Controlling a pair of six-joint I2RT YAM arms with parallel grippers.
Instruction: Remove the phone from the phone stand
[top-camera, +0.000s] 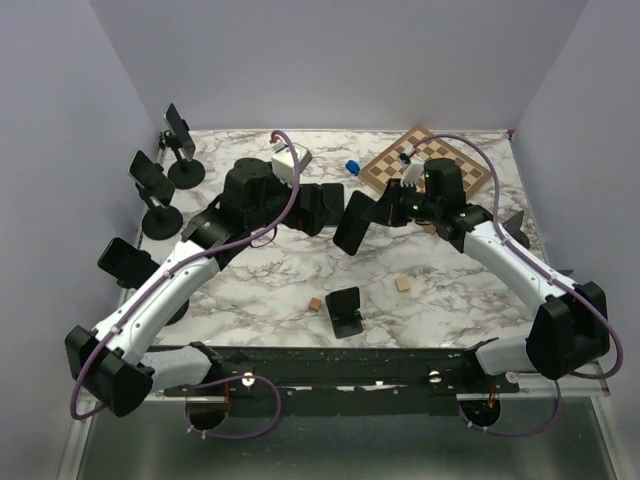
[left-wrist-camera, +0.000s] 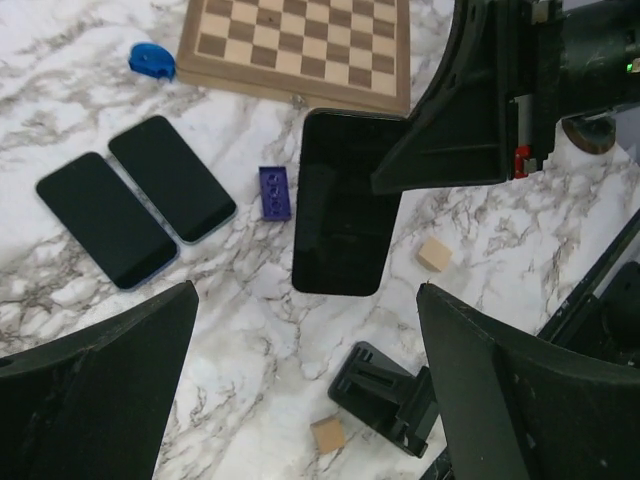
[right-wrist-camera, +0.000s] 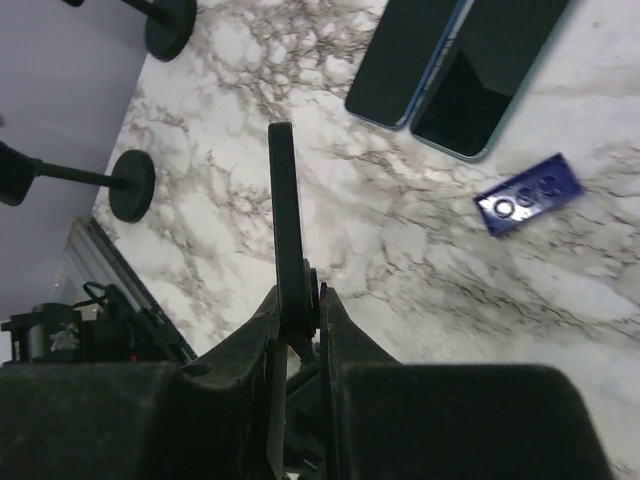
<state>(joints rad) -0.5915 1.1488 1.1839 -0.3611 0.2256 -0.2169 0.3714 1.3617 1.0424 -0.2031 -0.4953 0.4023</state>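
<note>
I found right claw (right-wrist-camera: 300, 322) clamped on phone (right-wrist-camera: 285, 210), phone held edge-up in air beyond stand (top-camera: 345, 312), stand bare. Left claw (left-wrist-camera: 307, 290) gaped, gripping nothing. Judged removal done; next called for passing phone to left claw.

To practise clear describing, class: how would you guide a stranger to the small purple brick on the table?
Find the wooden chessboard on the marble table. Near its edge two dark phones lie flat side by side, and the purple brick lies just beside them. The other small blocks are pale wooden cubes; it alone is violet and oblong.
</note>
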